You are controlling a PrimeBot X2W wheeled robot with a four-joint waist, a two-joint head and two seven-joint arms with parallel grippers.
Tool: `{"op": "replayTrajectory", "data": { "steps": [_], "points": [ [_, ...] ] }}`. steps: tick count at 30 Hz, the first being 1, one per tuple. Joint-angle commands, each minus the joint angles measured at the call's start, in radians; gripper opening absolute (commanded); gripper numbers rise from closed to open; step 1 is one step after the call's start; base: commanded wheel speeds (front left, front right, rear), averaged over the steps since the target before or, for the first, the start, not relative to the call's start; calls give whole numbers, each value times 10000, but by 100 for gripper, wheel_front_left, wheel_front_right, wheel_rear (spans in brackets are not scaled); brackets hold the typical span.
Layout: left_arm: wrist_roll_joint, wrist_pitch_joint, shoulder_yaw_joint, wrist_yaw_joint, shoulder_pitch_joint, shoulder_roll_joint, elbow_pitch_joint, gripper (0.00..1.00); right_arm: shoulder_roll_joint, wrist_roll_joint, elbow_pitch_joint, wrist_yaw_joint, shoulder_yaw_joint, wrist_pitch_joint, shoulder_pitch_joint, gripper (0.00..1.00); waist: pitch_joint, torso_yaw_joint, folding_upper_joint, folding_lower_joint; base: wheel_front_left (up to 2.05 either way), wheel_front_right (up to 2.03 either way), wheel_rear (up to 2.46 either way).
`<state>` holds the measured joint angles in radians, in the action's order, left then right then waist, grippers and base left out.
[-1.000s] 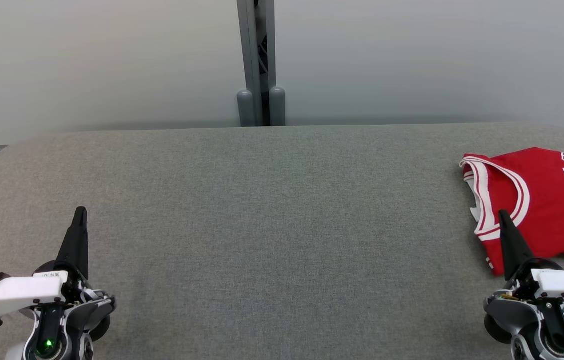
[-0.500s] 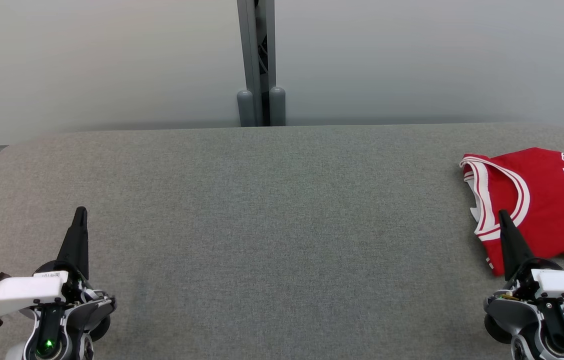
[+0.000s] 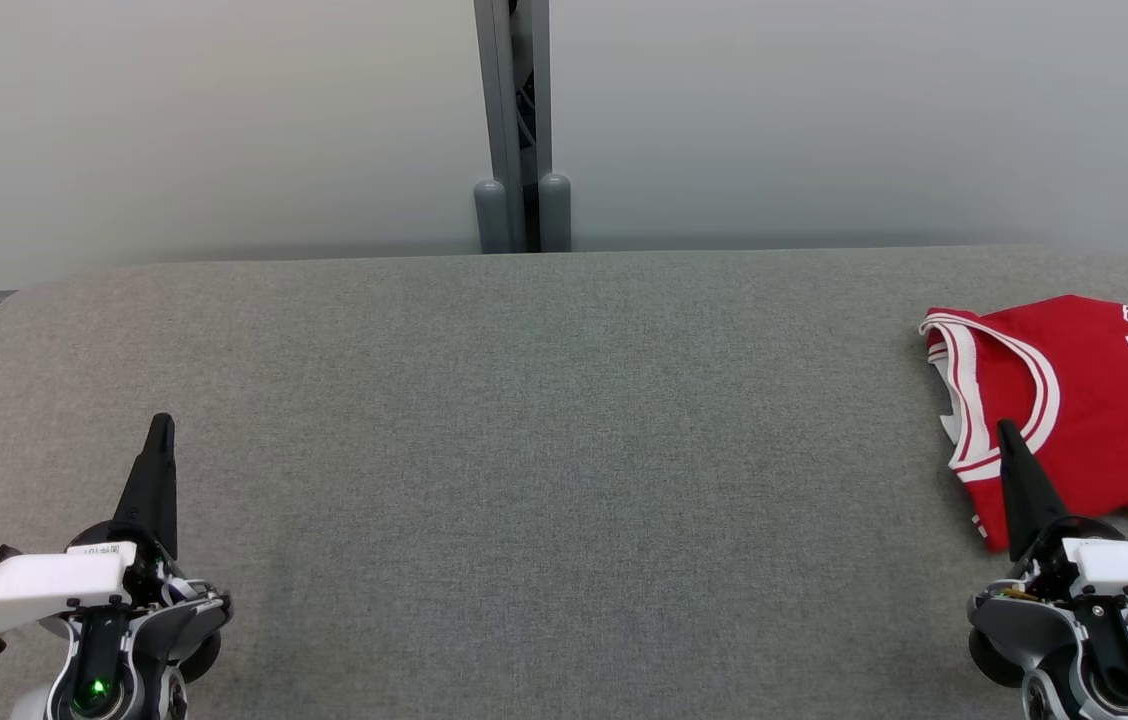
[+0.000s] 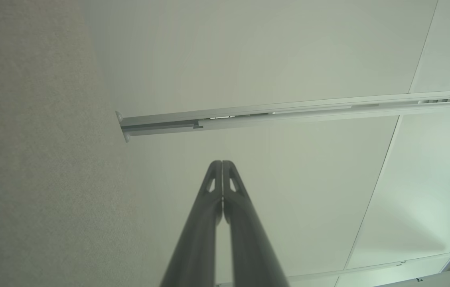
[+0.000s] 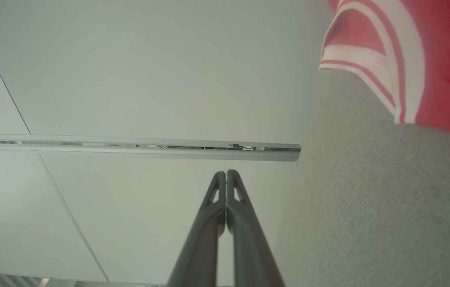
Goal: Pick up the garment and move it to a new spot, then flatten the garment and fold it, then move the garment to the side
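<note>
camera shift: none; the head view frames the scene exactly as it did a second ago.
garment [image 3: 1084, 400] shift: none seen; no fold, edge or letter has moved at the far right of the table [image 3: 564, 420].
left gripper [image 3: 161, 425] shift: none seen at near left; its fingers are pressed together as before.
right gripper [image 3: 1004, 430] shift: none seen at near right; its fingers are pressed together as before.

"BULLS" on the red jersey [image 3: 1104, 400]
</note>
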<state>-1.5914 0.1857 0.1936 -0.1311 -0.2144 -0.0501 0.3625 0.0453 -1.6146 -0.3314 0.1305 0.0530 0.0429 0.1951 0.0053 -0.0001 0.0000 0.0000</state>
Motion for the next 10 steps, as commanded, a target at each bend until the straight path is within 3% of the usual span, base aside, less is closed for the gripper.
{"op": "replayTrajectory", "data": {
  "steps": [1,10],
  "points": [
    [94,43,40,-51,-184,-28,-14,0,92,-22,9,4,16,7,60,0,0,0,0,0,0,0,0],
    [99,47,46,-51,-184,-23,-15,0,93,-22,9,4,16,7,59,0,0,0,0,0,0,0,0]
  ]
}}
